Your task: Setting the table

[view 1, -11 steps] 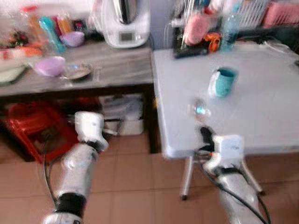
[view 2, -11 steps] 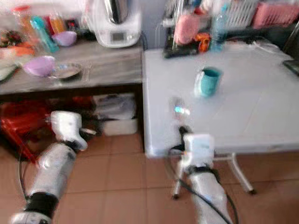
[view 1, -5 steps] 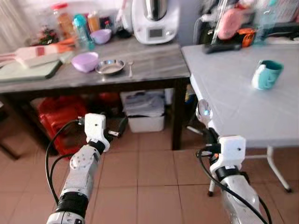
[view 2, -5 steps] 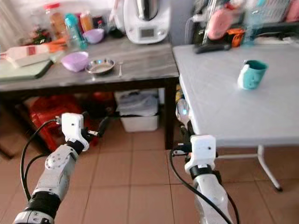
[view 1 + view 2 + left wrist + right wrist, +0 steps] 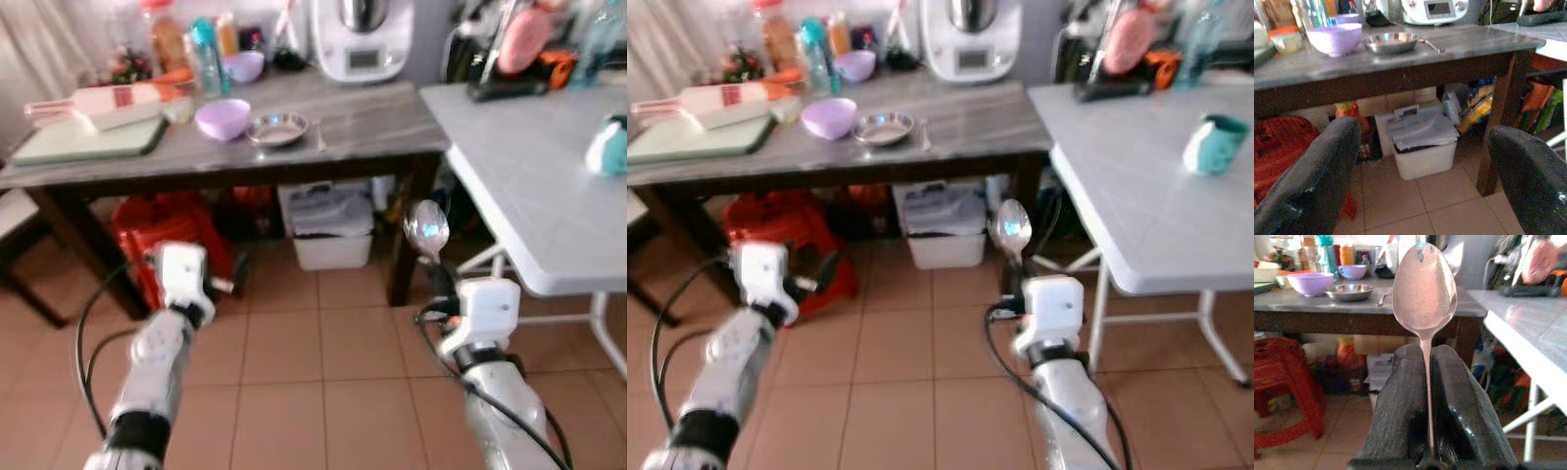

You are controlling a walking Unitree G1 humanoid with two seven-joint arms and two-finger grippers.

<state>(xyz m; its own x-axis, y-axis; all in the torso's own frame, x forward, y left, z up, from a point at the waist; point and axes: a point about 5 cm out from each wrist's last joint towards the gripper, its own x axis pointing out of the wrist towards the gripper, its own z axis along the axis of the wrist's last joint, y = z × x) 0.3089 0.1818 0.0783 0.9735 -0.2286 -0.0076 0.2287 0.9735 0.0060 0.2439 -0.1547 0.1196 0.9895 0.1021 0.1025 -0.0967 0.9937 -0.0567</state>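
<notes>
Right wrist view: right gripper [image 5: 1426, 382] clenched on upright spoon [image 5: 1424, 289], just left of white table [image 5: 529, 186]; left gripper [image 5: 1420, 161] spread wide, facing grey counter [image 5: 1400, 54].

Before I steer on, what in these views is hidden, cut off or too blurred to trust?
- Spoon handle's lower end: hidden between the right gripper fingers, right wrist view.
- Teal mug: cut by the frame edge, left eye view.
- Steel bowl contents: too small and blurred, eye views.
- Bottles at the back of the dark wooden table: labels unreadable.
- Storage box under that table: contents covered.
</notes>
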